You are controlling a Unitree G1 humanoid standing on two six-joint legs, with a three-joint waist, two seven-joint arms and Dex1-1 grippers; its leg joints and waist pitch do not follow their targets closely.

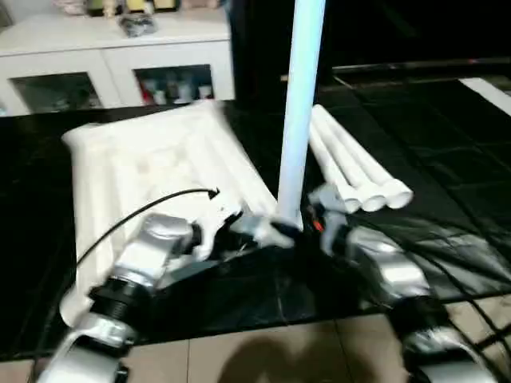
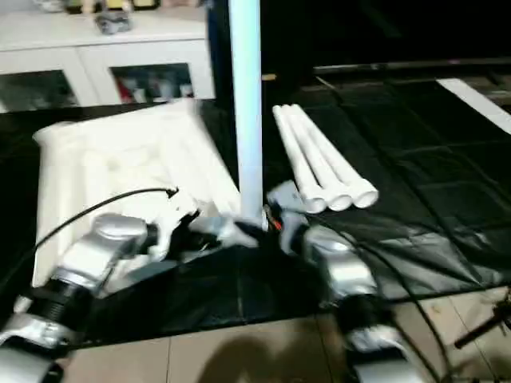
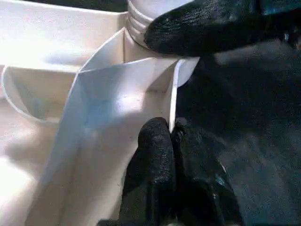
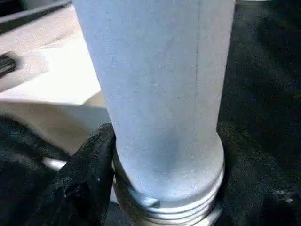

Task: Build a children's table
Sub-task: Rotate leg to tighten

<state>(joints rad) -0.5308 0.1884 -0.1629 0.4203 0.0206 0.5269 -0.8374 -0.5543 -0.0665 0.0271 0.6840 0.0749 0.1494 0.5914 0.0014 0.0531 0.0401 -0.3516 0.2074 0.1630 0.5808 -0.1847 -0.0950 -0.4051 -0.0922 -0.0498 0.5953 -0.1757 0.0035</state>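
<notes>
The white table top [image 1: 152, 159] lies underside up on a black mat. One white leg [image 1: 302, 104] stands upright at its near right corner, ribbed end [image 4: 164, 207] down at the corner socket. My right gripper [image 1: 307, 219] is shut on the base of this leg, one black finger [image 4: 89, 179] pressed to each side. My left gripper [image 1: 267, 231] sits just left of it, with its fingers [image 3: 157, 146] pinched together on the thin rim of the table top [image 3: 174, 89]. Three more legs [image 1: 351, 167] lie side by side on the mat to the right.
A white cabinet [image 1: 112, 48] with glass doors stands behind the mat. The black mat [image 1: 447, 159] stretches off to the right, and tiled floor [image 1: 279, 351] begins at its near edge. Black cables run along both of my forearms.
</notes>
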